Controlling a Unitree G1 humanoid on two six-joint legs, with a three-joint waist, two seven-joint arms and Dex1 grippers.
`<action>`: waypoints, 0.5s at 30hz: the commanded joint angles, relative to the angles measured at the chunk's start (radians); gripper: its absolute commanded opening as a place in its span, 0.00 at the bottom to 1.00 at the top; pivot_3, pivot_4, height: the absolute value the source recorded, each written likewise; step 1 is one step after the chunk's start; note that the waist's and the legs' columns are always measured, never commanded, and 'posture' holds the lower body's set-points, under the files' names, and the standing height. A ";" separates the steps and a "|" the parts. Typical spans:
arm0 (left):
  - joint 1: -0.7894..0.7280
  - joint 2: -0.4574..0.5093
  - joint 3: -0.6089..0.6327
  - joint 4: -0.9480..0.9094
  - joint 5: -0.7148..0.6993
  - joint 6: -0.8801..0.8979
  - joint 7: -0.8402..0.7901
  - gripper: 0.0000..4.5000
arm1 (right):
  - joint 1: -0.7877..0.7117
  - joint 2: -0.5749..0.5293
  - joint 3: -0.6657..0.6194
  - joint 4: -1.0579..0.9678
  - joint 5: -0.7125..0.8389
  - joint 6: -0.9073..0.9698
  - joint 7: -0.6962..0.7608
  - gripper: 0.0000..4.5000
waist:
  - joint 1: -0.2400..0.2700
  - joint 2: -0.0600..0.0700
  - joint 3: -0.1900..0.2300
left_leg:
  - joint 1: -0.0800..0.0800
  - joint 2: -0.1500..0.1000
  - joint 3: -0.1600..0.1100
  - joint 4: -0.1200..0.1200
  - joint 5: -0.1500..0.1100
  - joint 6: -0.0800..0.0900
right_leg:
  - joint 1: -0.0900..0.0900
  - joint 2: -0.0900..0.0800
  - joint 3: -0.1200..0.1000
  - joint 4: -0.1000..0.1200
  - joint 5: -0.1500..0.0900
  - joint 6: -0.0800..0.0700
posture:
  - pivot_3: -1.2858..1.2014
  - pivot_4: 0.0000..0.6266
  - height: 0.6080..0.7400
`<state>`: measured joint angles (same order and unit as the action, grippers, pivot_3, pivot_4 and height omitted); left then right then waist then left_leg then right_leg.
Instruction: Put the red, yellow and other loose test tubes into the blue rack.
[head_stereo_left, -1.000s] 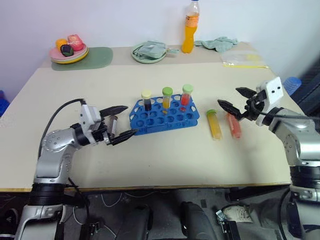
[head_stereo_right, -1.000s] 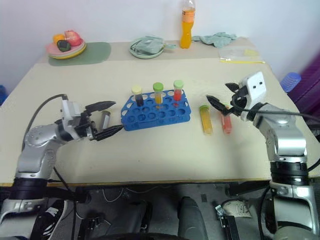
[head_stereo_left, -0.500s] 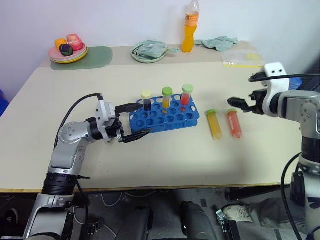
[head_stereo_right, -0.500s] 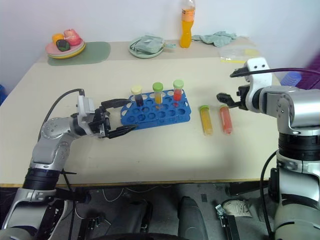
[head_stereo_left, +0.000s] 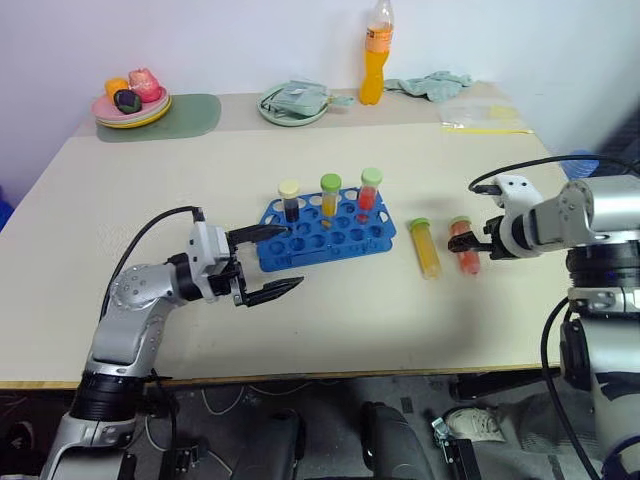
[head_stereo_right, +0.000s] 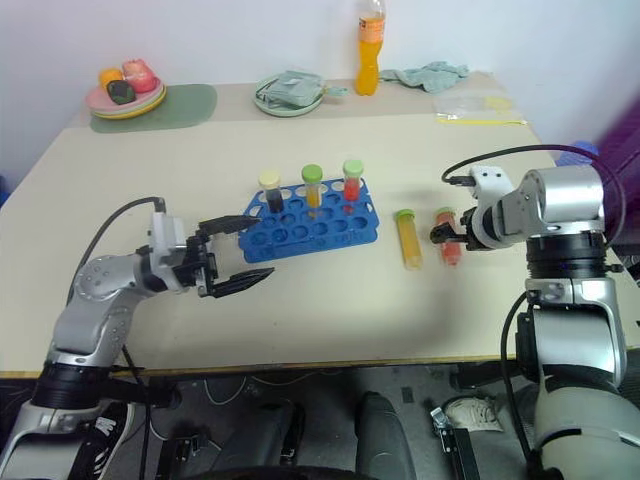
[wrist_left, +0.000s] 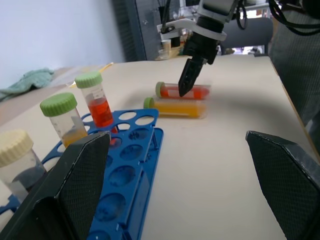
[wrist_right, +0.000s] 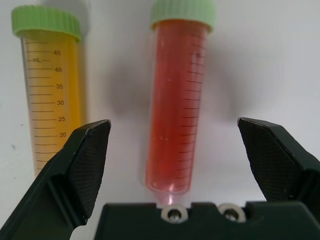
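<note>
From the head camera I see my left arm bent low over the desk (head_stereo_left: 150, 200), its pincer (head_stereo_left: 272, 262) level and spread wide, empty, just beside the rack's (head_stereo_left: 340, 238) near-left corner. Three capped tubes stand in the rack's back row. My right pincer (head_stereo_left: 478, 241) tips down over the red tube (head_stereo_left: 465, 248), which lies beside the yellow tube (head_stereo_left: 428, 249).

Left wrist: both fingers (wrist_left: 80, 175) wide apart, rack between them.

Right wrist: fingers (wrist_right: 85, 160) apart, straddling the red tube without touching it.
</note>
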<state>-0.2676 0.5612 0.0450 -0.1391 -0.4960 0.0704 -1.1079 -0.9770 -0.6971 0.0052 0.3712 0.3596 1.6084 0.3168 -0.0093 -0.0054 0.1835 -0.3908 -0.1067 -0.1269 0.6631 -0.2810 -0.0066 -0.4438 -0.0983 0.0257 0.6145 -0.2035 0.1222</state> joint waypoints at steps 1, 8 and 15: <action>0.015 0.020 0.048 -0.069 -0.062 0.040 0.011 0.99 | -0.040 0.001 0.022 0.019 -0.027 -0.014 0.004 1.00 | -0.002 0.000 0.000 | 0.000 0.000 0.000 0.000 0.000 0.000 | 0.000 0.000 0.000 0.000 0.000 0.000 | 0.52 0.24 1.00; 0.046 0.018 0.047 -0.115 -0.054 0.048 0.055 1.00 | -0.048 -0.006 0.102 0.085 -0.067 -0.082 0.042 0.88 | -0.004 0.000 0.000 | 0.000 0.000 0.000 0.000 0.000 0.000 | 0.000 0.000 0.000 0.000 0.000 0.000 | 0.52 0.24 1.00; 0.053 0.024 0.046 -0.120 -0.051 0.045 0.075 1.00 | -0.043 -0.006 0.120 0.104 -0.107 -0.140 0.066 0.17 | -0.005 0.000 0.000 | 0.000 0.000 0.000 0.000 0.000 0.000 | 0.000 0.001 0.000 0.000 0.000 0.000 | 0.52 0.24 1.00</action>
<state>-0.2144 0.5774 0.0671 -0.2204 -0.5437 0.1256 -1.0387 -0.9995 -0.6923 0.1249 0.4801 0.2666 1.4919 0.3767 -0.0143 -0.0053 0.1834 -0.3906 -0.1065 -0.1272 0.6630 -0.2810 -0.0067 -0.4437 -0.0978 0.0255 0.6144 -0.2035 0.1222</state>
